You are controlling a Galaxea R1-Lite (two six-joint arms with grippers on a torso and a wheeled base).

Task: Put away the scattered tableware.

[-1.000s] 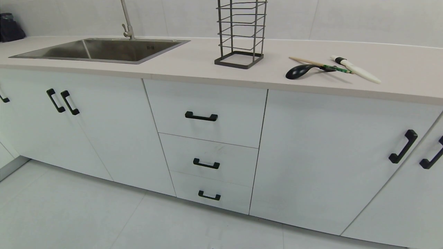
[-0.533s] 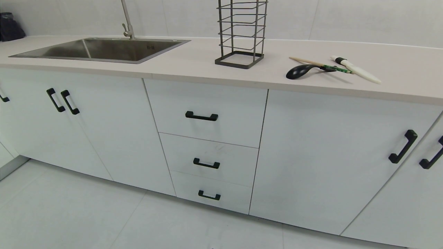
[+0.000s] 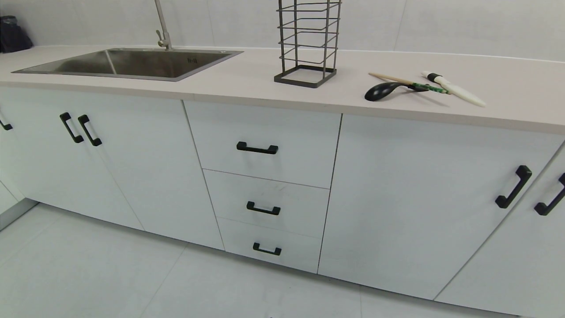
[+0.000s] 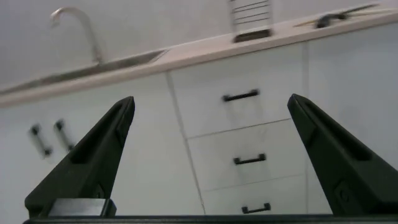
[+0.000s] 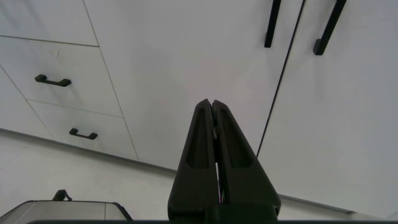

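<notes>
Left jaws spread toward the drawers (image 4: 239,118); right jaws pressed together before cabinet doors (image 5: 186,56).

On the pale stone desk (image 3: 247,84), the sunken rectangular steel sink (image 3: 128,64) sits at the left, with the thin curved metal tap (image 3: 162,31) behind it by the wall. Right of the sink, near the middle, the tall dark wire rack (image 3: 309,44) stands upright. Farther right, three utensils lie close together. The black plastic spoon (image 3: 382,91) is nearest the front edge, and the slim wooden stick with a green band (image 3: 408,82) crosses its handle. The white tool with a black collar (image 3: 457,92) lies just beside them on the right. Below the desk, under the rack, three white drawers with black bar handles (image 3: 265,176) are stacked one over another, with white cabinet doors (image 3: 145,168) on either side.
</notes>
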